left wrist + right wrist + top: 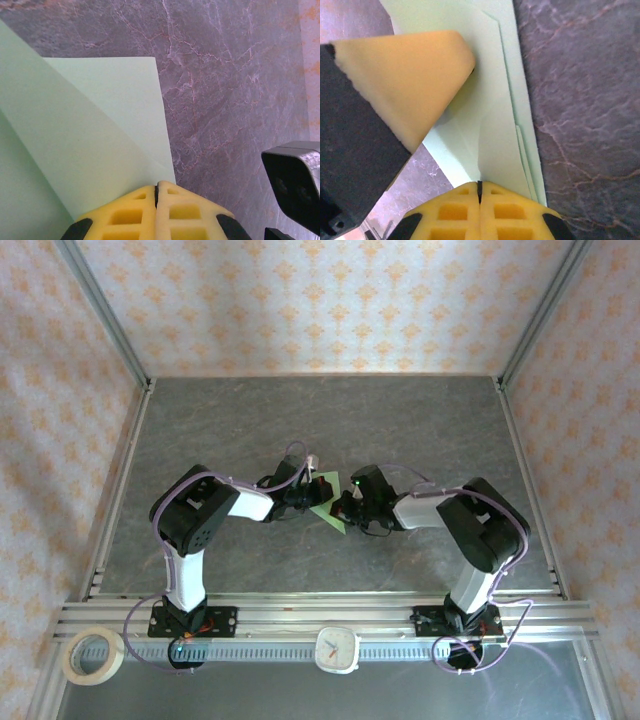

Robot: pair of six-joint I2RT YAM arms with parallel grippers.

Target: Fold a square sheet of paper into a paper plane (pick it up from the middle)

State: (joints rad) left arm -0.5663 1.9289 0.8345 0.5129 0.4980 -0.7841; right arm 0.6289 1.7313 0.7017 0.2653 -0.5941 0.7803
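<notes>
Your fold is under way but not finished. Seen from above, the paper (330,512) near the middle of the table (300,420) reads as a small triangle. The right wrist view shows several stacked layers with stepped edges along one side, but no slim dart with a centre crease yet. Judging by that, more folds remain.

The left gripper (157,189) has its yellow fingers pressed together with the paper running in between them. The right gripper (480,187) is pinched onto the layered edge the same way.

The paper is thin, matte and pale green, with crisp creases. The fingers are yellow, foam-like blocks with square hollows. The table is grey with veining, like stone.
</notes>
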